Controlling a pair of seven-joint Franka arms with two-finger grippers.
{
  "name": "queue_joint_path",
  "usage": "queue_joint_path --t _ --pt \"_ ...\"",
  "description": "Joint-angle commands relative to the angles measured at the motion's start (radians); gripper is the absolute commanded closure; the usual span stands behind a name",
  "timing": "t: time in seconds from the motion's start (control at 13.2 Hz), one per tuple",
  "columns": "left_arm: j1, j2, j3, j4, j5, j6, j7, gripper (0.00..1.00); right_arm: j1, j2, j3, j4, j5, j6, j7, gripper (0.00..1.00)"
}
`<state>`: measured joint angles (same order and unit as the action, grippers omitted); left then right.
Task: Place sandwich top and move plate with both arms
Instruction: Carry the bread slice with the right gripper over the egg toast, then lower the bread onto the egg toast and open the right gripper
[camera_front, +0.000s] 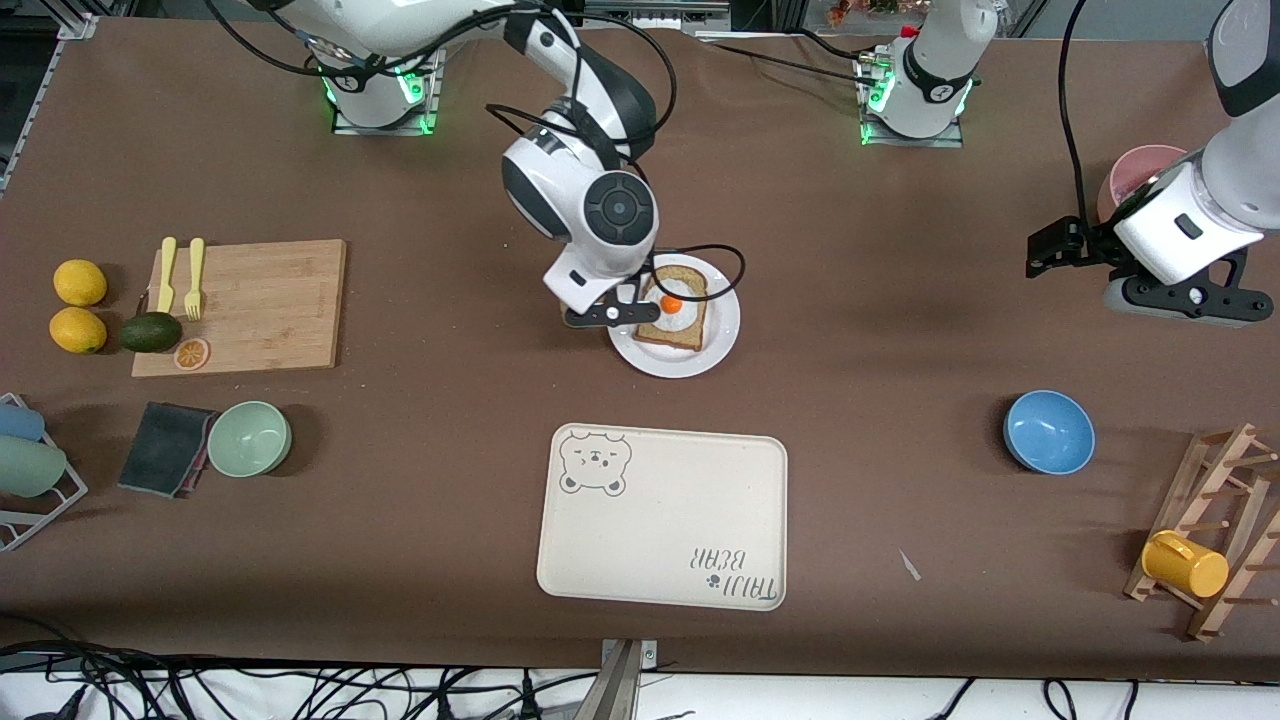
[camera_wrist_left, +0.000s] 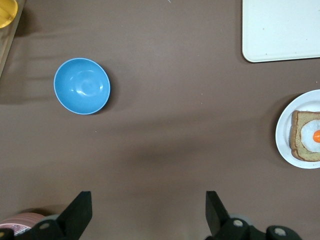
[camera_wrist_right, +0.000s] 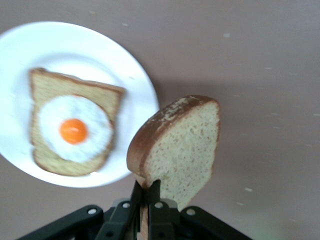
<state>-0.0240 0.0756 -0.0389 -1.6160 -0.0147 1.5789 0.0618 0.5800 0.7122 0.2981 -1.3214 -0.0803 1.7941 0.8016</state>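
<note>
While right gripper (camera_wrist_right: 146, 192) pinches sandwich top (camera_wrist_right: 180, 145), edge hidden

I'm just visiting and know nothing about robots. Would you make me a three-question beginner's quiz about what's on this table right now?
1. True or false: the right gripper is shut on a plain slice of bread.
2. What lies on the bread slice on the white plate?
A. a fried egg
B. an avocado
C. a lemon
3. Fill in: the left gripper hangs open above bare table, and the bowl in its wrist view is coloured ____.

Key: 1 true; 2 A; 3 blue.
</note>
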Motion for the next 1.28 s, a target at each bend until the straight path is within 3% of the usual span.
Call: queue_joint_path --t 0.0,0.68,0.98,1.06,1.13,1.21 --pt "0.007 0.012 0.001 0.028 -0.021 -0.011 -0.005 0.00 0.046 0.058 -0.008 0.053 0.017 0.075 0.050 1.00" --pt "0.010 0.024 0.002 0.035 -0.030 -0.011 -0.002 0.00 0.078 0.102 -0.008 0.087 0.007 0.254 0.048 1.00" --pt "0.012 0.024 0.004 0.035 -0.036 -0.014 -0.002 0.00 0.092 0.124 -0.011 0.085 -0.001 0.271 0.054 1.00" --pt "0.012 0.024 0.002 0.036 -0.036 -0.014 -0.004 0.00 0.095 0.125 -0.011 0.083 -0.003 0.295 0.062 0.32" --pt "0.013 0.024 0.004 0.036 -0.039 -0.014 0.006 0.00 0.099 0.127 -0.014 0.079 -0.028 0.326 0.064 0.00" --pt "0.019 0.024 0.002 0.038 -0.047 -0.014 0.007 0.00 0.101 0.127 -0.014 0.079 -0.050 0.340 0.065 0.00"
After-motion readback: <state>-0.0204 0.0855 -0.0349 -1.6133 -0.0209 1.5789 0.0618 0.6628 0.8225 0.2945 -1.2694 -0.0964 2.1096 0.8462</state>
